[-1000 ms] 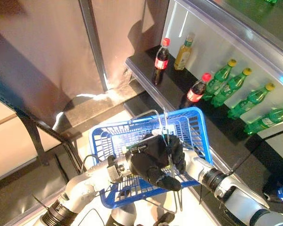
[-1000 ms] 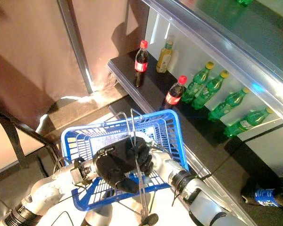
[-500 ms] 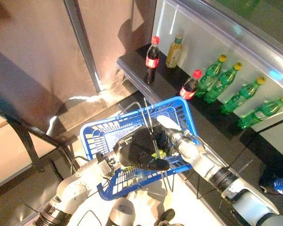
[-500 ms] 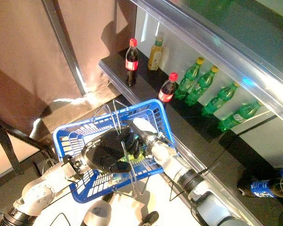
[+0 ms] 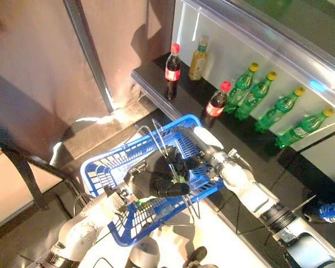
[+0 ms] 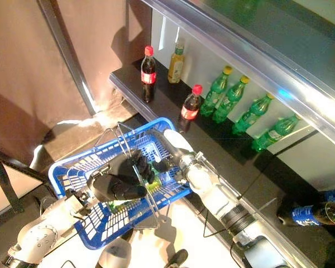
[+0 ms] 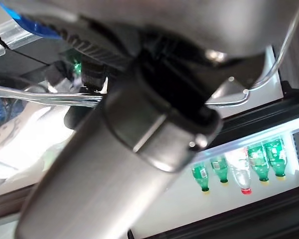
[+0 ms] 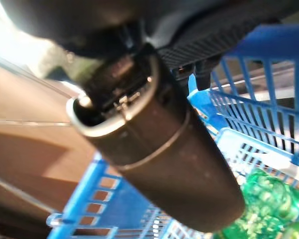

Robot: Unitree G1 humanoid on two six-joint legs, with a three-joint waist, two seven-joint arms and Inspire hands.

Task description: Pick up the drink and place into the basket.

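Note:
My left hand (image 5: pixel 155 184) carries a blue wire basket (image 5: pixel 109 167), its fingers curled round the thin metal handles (image 5: pixel 159 146). A green drink bottle (image 8: pixel 261 199) lies on the basket's floor, and shows as green patches (image 6: pixel 152 186) through the mesh. My right hand (image 5: pixel 183 162) reaches in over the basket's right rim, its dark fingers (image 6: pixel 140 165) spread just above the bottle. The right wrist view has the thumb (image 8: pixel 159 144) clear of the bottle.
A black shelf (image 5: pixel 156 78) at the back right carries two cola bottles (image 5: pixel 172 71) (image 5: pixel 216 104), a yellow bottle (image 5: pixel 199 51) and several green bottles (image 5: pixel 241 84). A metal post (image 5: pixel 89 56) stands at the left. A blue-labelled bottle (image 5: pixel 330 212) lies at the far right.
The camera has swung, shifting the whole scene. My right arm has lifted, and the two hands still sit close together.

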